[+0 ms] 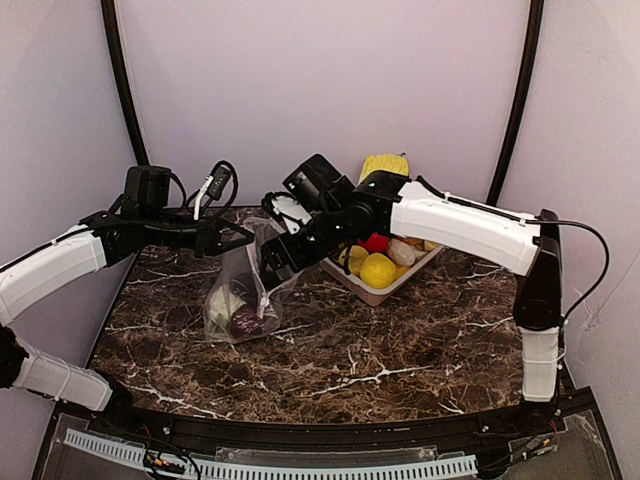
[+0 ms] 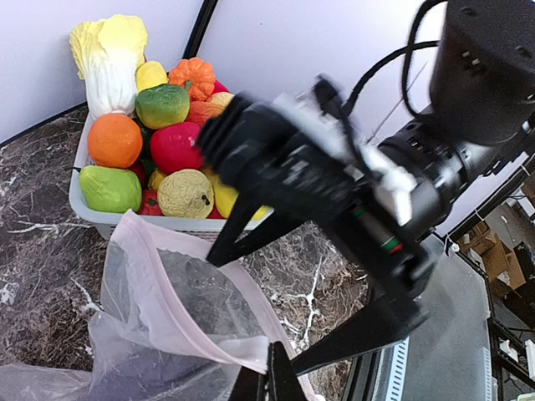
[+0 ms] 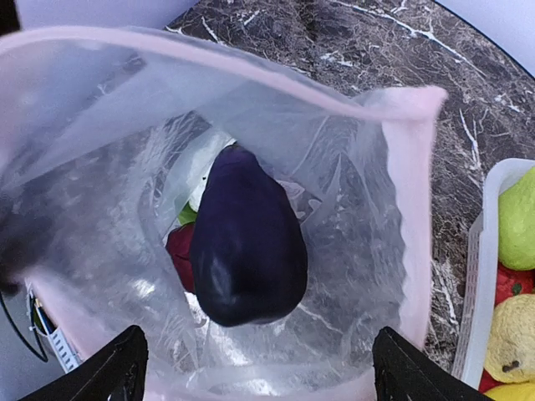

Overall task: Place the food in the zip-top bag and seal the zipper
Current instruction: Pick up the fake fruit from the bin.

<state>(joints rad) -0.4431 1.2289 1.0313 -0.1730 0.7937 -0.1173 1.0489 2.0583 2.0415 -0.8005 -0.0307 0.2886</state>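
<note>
Zip-top bag (image 3: 355,200) pinched by left gripper (image 1: 243,237), right gripper (image 3: 267,372) spread, right wrist shows purple piece (image 3: 247,251) inside

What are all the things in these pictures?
zip-top bag: one, clear with pink edge, open on the table's left-centre
purple eggplant: one, dark purple, inside the bag
red piece: one, red, in the bag, partly hidden by the eggplant
tray: one, pale, right of the bag
toy produce: a pile, orange, red, green, yellow, in the tray
cabbage: one, white and yellow-green, at the tray's far end
table: one, dark marble, under everything
left gripper: one, black, shut on the bag's edge
right gripper: one, black, open over the bag's mouth
</note>
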